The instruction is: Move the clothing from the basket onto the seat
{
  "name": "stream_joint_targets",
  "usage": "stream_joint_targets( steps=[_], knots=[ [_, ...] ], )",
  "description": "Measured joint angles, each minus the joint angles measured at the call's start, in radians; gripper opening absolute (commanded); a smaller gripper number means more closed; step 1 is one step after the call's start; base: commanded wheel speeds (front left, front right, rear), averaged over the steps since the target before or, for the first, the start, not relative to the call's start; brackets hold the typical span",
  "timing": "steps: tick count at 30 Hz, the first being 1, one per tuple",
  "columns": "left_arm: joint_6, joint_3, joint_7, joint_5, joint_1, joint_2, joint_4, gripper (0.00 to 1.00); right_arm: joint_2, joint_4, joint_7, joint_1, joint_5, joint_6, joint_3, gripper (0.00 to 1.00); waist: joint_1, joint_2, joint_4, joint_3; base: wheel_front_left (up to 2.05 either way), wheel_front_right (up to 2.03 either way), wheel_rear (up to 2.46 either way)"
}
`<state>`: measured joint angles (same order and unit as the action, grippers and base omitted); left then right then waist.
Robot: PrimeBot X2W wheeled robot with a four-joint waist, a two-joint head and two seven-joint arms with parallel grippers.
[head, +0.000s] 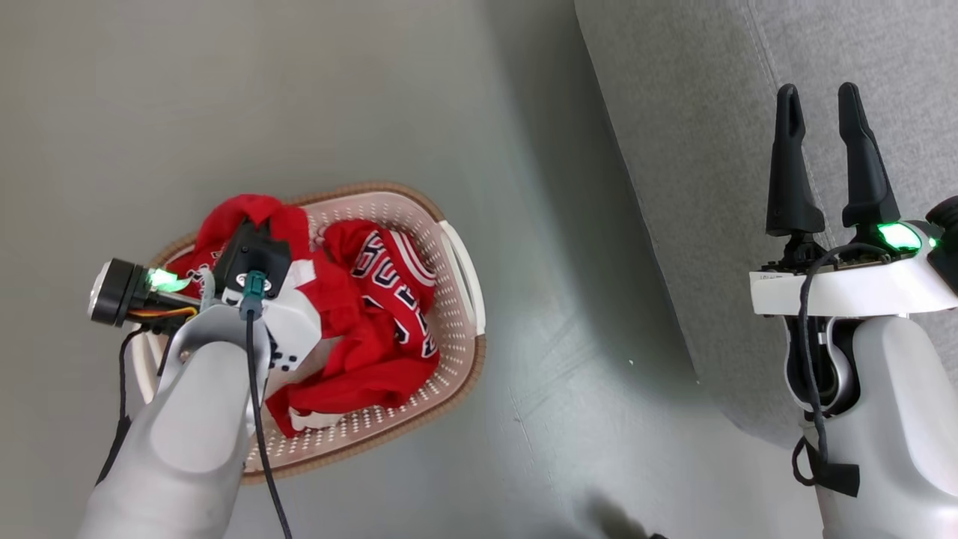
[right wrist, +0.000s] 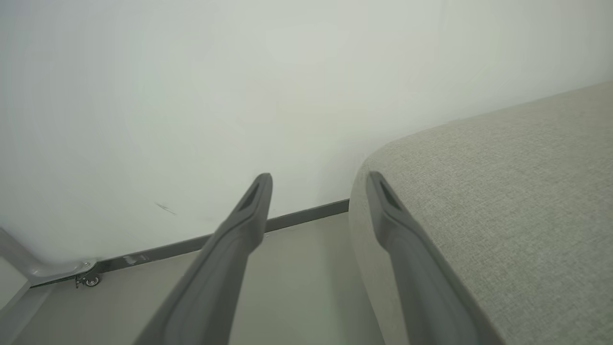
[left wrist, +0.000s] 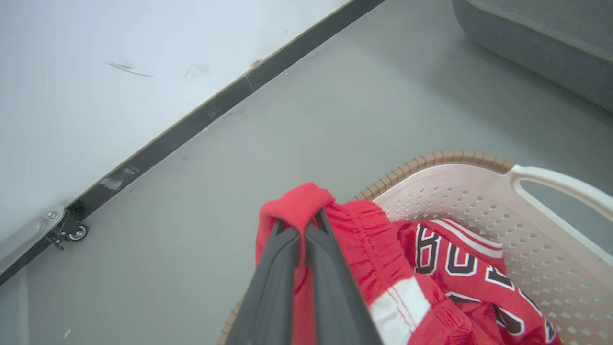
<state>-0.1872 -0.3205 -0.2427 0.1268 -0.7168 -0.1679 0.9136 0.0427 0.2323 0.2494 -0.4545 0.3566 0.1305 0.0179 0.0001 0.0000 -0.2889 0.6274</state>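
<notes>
1. Where the head camera looks down, I count 2 garments, 1 basket, 1 seat and 2 grippers.
2. Standing on the grey floor [head: 299, 97], the cream-white perforated plastic laundry basket with a brown rim [head: 453, 329] is apart from the large grey woven-fabric seat [head: 696, 150] on the robot's right.
3. Both garments are in the basket: red shorts with a white stripe [left wrist: 368, 254] at 1 end and a red basketball jersey with white-striped trim [head: 389, 292] touching them.
4. At the basket, the left gripper [left wrist: 301, 225] has its 2 dark fingers pinched together on a fold of the shorts, which bunches over the fingertips above the rim.
5. Near the seat's edge, the right gripper [head: 817, 93] hangs with its fingers spread apart and nothing between them.
6. Black letters outlined in white cross the jersey. Folds hide part, and the visible ones look like "BUL", though I cannot be sure.
</notes>
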Motion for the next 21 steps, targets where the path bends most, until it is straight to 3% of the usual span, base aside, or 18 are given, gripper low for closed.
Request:
stream_joint_targets(
  steps=[21],
  knots=[
    [0.003, 0.026, -0.006, -0.063, 0.074, 0.027, -0.177, 0.0, 0.001, 0.049, 0.0, 0.057, -0.121, 0.0, 0.01, 1.0, 0.0, 0.0, 0.093, -0.177, 0.0, 0.0, 0.0]
  ],
)
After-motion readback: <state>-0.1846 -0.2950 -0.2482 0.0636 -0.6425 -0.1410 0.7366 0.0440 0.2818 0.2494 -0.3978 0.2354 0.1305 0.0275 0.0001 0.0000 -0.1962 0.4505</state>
